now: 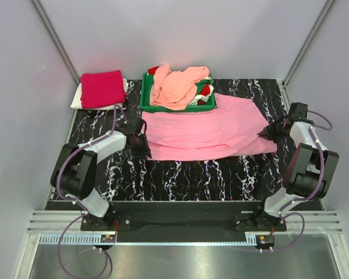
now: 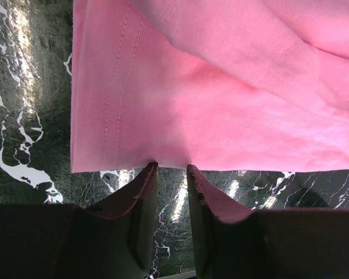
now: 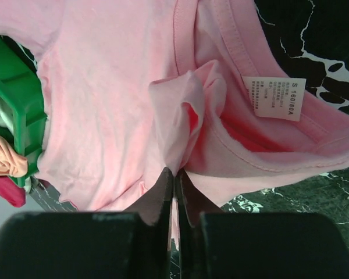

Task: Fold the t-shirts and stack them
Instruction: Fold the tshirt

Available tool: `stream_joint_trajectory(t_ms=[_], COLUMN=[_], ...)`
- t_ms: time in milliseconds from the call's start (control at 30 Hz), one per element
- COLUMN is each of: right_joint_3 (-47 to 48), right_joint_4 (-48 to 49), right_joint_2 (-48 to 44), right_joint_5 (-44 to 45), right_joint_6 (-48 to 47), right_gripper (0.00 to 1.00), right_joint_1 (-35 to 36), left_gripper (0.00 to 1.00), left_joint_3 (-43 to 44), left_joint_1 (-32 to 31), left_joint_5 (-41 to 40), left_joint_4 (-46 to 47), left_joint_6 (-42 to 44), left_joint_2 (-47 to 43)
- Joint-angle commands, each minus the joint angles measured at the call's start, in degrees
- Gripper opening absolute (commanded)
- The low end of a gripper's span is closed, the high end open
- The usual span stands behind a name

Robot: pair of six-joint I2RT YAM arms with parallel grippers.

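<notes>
A bubblegum pink t-shirt (image 1: 209, 131) lies spread on the black marbled table, just in front of the tray. At the shirt's left edge sits my left gripper (image 1: 141, 143). In the left wrist view that gripper (image 2: 170, 167) is open, tips just at the hem (image 2: 113, 116), bare table showing between the fingers. My right gripper (image 1: 266, 132) is at the shirt's right end. It (image 3: 174, 171) is shut on a pinched-up fold of the pink t-shirt (image 3: 104, 104) beside the collar and white neck label (image 3: 274, 97). A peach t-shirt (image 1: 174, 87) is heaped in the tray.
The green tray (image 1: 144, 96) stands at the back centre, its corner (image 3: 14, 93) close to the shirt. A folded crimson t-shirt (image 1: 102, 88) rests on a white one (image 1: 77, 100) at the back left. Grey walls enclose the table.
</notes>
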Motion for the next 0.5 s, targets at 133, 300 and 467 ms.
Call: stream_joint_trajectory(t_ms=[133,300,467], right_joint_3=[-1.7,-3.4,-4.7], right_joint_4=[0.5,2.0,3.1], right_joint_2=[0.4,1.2,1.3], right_joint_5=[-1.5,-2.0,-2.1], right_joint_6=[0.0,-0.4,-0.3], right_gripper=[0.16,0.19,0.2], right_joint_1=[0.4,0.5,0.6], left_gripper=[0.3,0.29,0.29], left_joint_3=[0.8,0.8,0.6], left_joint_1=[-0.3,-0.4,-0.5], left_joint_5=[0.7,0.8,0.8], left_joint_4=[1.7,1.7,1.9], left_joint_6=[-0.2,-0.2,-0.4], left_joint_2=[-1.6,-1.4,-1.3])
